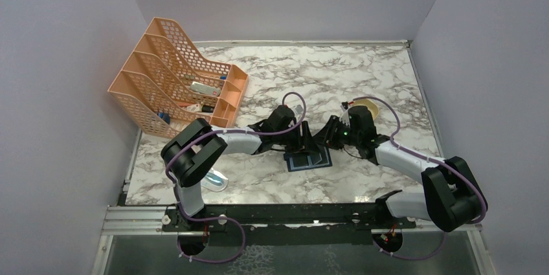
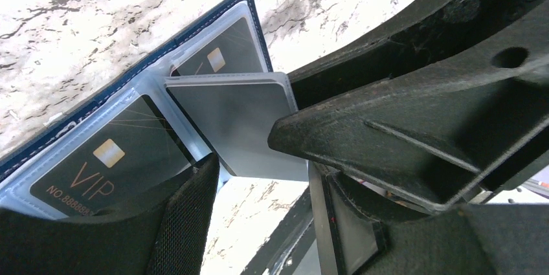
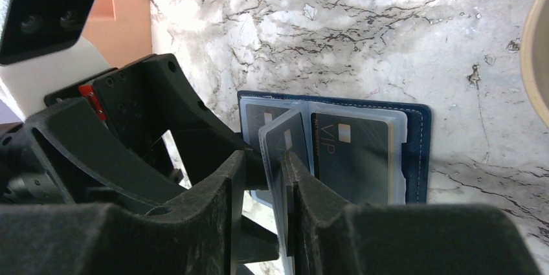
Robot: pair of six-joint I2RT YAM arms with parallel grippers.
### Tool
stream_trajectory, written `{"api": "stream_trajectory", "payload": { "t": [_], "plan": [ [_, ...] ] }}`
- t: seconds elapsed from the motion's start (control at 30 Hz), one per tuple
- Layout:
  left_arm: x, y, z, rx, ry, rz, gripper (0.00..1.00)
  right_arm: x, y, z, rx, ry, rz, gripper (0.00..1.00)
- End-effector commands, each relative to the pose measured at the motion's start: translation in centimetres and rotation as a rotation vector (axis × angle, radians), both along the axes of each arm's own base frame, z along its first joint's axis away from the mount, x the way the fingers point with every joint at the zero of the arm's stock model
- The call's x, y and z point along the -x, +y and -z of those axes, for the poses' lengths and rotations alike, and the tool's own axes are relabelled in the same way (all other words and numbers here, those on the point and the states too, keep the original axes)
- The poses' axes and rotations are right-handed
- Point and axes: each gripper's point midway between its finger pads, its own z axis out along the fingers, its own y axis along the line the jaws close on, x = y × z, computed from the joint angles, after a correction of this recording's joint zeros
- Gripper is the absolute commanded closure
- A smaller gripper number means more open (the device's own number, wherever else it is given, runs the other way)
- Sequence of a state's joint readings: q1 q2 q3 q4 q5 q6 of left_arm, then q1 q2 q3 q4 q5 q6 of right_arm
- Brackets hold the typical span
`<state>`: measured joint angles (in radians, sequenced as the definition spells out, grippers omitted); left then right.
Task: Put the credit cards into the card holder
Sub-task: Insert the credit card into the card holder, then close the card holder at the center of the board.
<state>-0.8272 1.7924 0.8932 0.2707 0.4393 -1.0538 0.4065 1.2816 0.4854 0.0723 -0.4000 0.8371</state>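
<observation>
Three dark cards (image 2: 103, 171) sit sleeved in the card holder (image 3: 419, 152) (any others are out of sight) while the right gripper (image 3: 267, 165) pinches its clear leaf (image 2: 239, 126) and the left gripper (image 2: 259, 187) gapes empty.

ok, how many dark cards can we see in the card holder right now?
3. VIP card, flat on the right; second card in the upright sleeve the right end effector pinches; third card behind it. Others may be hidden.
</observation>
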Motion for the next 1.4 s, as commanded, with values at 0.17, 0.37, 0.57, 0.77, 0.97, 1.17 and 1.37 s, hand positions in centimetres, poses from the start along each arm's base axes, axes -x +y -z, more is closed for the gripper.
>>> {"api": "stream_trajectory", "payload": {
  "t": [0.17, 0.37, 0.57, 0.77, 0.97, 1.17, 1.37],
  "plan": [
    [-2.5, 2.6, -3.3, 0.04, -0.069, -0.063, 0.41, 0.2, -1.6, 1.2, 0.14, 0.003, 0.012, 0.78],
    [-3.2, 6.5, -1.6, -0.231, -0.148, -0.074, 0.4, -0.4, -3.7, 0.4, 0.292, -0.026, 0.015, 0.62],
    [-2.5, 10.1, 1.1, -0.443, -0.162, -0.038, 0.37, 1.1, -3.6, 0.8, 0.285, 0.015, -0.028, 0.33],
    [-1.1, 9.9, 2.8, -0.434, -0.098, 0.006, 0.34, 2.1, -3.9, 2.3, 0.286, 0.057, -0.026, 0.3],
    [-0.9, 9.9, 4.4, -0.458, -0.071, 0.024, 0.38, 2.6, -3.9, 3.1, 0.28, 0.07, -0.034, 0.29],
    [-0.4, 10.4, 5.8, -0.484, -0.046, 0.036, 0.59, 3.2, -4.1, 4.4, 0.287, 0.101, -0.032, 0.29],
    [0.5, 10.0, 6.0, -0.429, -0.012, 0.046, 0.73, 3.6, -3.3, 4.5, 0.23, 0.115, -0.043, 0.29]
  ]
}}
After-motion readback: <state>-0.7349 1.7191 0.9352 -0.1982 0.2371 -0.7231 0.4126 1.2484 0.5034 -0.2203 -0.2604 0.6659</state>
